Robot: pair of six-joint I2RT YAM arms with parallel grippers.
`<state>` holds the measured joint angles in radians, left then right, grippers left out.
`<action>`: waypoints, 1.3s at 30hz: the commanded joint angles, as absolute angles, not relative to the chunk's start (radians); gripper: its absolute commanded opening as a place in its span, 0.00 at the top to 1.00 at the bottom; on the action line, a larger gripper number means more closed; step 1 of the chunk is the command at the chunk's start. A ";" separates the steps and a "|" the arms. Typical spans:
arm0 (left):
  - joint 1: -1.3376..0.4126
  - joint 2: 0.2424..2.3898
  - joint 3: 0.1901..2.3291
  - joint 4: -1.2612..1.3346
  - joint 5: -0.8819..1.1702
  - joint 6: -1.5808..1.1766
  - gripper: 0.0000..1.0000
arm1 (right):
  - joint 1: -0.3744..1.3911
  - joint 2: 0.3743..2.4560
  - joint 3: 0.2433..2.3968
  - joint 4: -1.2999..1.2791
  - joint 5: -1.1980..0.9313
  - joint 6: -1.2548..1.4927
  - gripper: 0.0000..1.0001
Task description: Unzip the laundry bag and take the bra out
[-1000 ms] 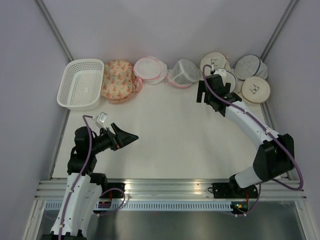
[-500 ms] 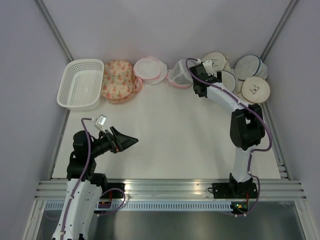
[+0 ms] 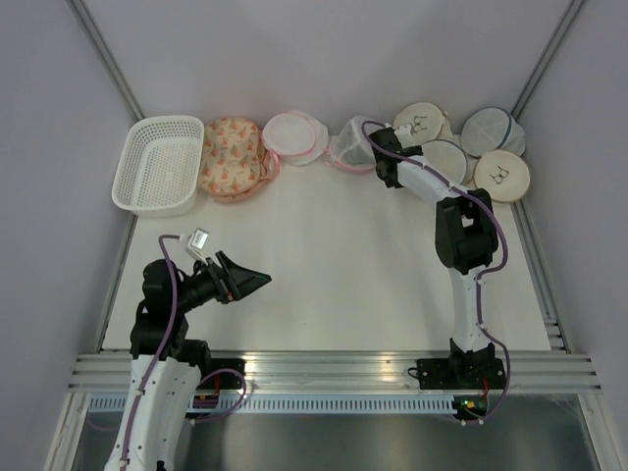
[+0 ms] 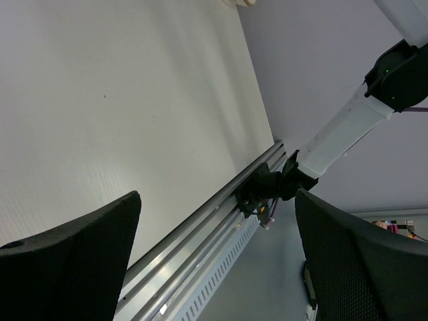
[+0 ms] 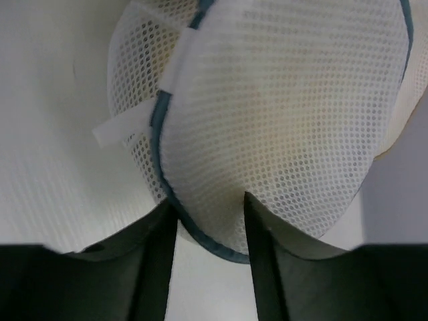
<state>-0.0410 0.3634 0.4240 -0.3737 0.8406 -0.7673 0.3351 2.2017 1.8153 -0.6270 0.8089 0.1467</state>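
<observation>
The left gripper (image 4: pixel 217 194) is being held wide open w/ nothing btwn its fingers, hovering over the near-left part of the table (image 3: pixel 324 255), well apart from everything else. The right arm (image 3: pixel 461 235) is being stretched to the back row, its wrist sitting btwn the pink-trimmed bags (image 3: pixel 294 137) and the beige bags (image 3: pixel 502 177). In the right wrist view the bag (image 5: pixel 281 120) is being seen close up at the table's back edge, next to the wall (image 5: pixel 401 221); it is white mesh w/ a dark blue rim curving across it, and a white tab (image 5: pixel 117 130) is sticking out from that rim. The right gripper (image 5: pixel 208 200) is being set around the bag's lower bulge: its fingers (image 5: pixel 154 261) are standing partway together, each touching the mesh, w/ the blue rim and a fold of mesh lying btwn them. Whether that fold is being clamped tight cannot be told. Whether the zip is open or shut cannot be told either. A white basket (image 3: pixel 126 182) is standing at the back-left corner.
</observation>
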 commanded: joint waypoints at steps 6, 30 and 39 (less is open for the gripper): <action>-0.041 0.357 0.436 -0.390 0.828 -0.753 0.00 | 0.290 2.129 1.781 -0.700 0.772 0.202 1.00; -0.048 0.740 0.627 -0.244 0.928 -0.741 0.00 | 0.672 1.091 0.841 -0.328 0.098 -0.184 1.00; -0.074 0.883 0.770 -0.196 1.015 -0.794 0.00 | 0.896 1.043 0.773 -0.357 0.161 -0.204 1.00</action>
